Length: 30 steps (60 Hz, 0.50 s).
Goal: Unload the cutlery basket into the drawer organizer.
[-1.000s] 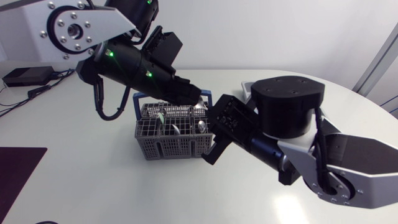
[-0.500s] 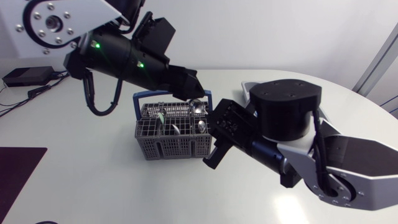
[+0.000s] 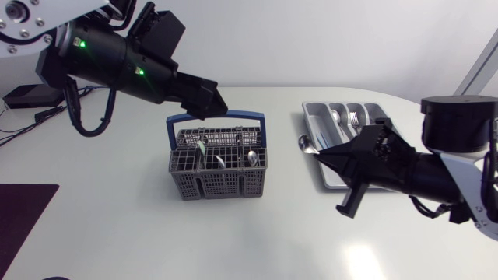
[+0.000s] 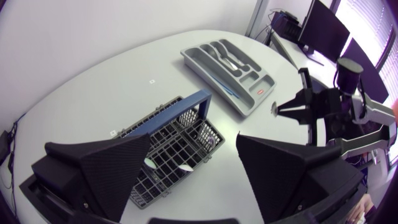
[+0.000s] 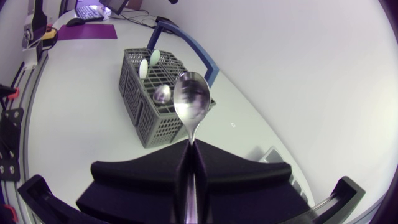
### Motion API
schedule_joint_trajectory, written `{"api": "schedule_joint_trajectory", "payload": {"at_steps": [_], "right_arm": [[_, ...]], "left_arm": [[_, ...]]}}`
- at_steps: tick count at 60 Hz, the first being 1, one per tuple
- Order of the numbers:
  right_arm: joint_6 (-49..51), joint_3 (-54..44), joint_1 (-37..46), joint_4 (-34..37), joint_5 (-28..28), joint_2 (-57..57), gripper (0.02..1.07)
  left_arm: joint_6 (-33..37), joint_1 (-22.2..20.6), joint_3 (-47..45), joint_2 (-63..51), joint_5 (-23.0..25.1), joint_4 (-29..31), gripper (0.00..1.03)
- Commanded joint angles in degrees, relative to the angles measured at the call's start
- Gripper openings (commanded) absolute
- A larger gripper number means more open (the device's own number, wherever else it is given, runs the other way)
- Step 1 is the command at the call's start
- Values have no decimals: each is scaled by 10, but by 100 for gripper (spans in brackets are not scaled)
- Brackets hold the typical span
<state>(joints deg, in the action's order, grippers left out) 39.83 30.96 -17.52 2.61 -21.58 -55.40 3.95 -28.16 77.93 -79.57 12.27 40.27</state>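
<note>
The grey cutlery basket (image 3: pixel 220 165) with a blue handle (image 3: pixel 215 119) stands mid-table and holds several pieces. My left gripper (image 3: pixel 208 101) hangs open above its back left corner; in the left wrist view the left gripper (image 4: pixel 193 142) has the basket (image 4: pixel 177 146) below its spread fingers. My right gripper (image 3: pixel 323 155) is shut on a metal spoon (image 3: pixel 303 143) by the handle, bowl outward, at the near left corner of the grey drawer organizer (image 3: pixel 366 109). The right wrist view shows the spoon (image 5: pixel 191 102) upright in the right gripper (image 5: pixel 189 165), with the basket (image 5: pixel 155 99) beyond.
Some cutlery (image 3: pixel 343 117) lies in the organizer's compartments. A purple mat (image 3: pixel 22 222) lies at the table's left edge, and a black box (image 3: pixel 31 95) with cables sits at the back left. The right arm (image 3: pixel 436 175) stretches over the table's right side.
My left gripper opened, released the spoon and pulled back up and to the left. My right arm swung right, carrying the spoon from the basket to the organizer.
</note>
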Motion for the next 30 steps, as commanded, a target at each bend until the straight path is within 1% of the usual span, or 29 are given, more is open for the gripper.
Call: {"api": "schedule_joint_trajectory", "payload": {"at_steps": [1,6,9,13,16,23,30], "right_arm": [[79,2,53,41,-40,14,9],[140,9,114,78,-95,10,8],[178,11,150,96,-123,4,8],[234,18,188,123,-150,-17,8],[278,24,220,139,-171,-41,8],[387,50,279,188,-204,-103,8],[459,75,321,197,-218,-160,8]], "left_arm": [[43,-5,-11,10,-20,27,98],[69,-17,-31,18,-36,36,98],[83,-25,-43,21,-57,42,98],[99,-37,-59,28,-63,45,98],[107,-37,-68,29,-64,46,98],[127,-44,-88,30,-63,40,98],[128,-48,-100,27,-63,27,98]]}}
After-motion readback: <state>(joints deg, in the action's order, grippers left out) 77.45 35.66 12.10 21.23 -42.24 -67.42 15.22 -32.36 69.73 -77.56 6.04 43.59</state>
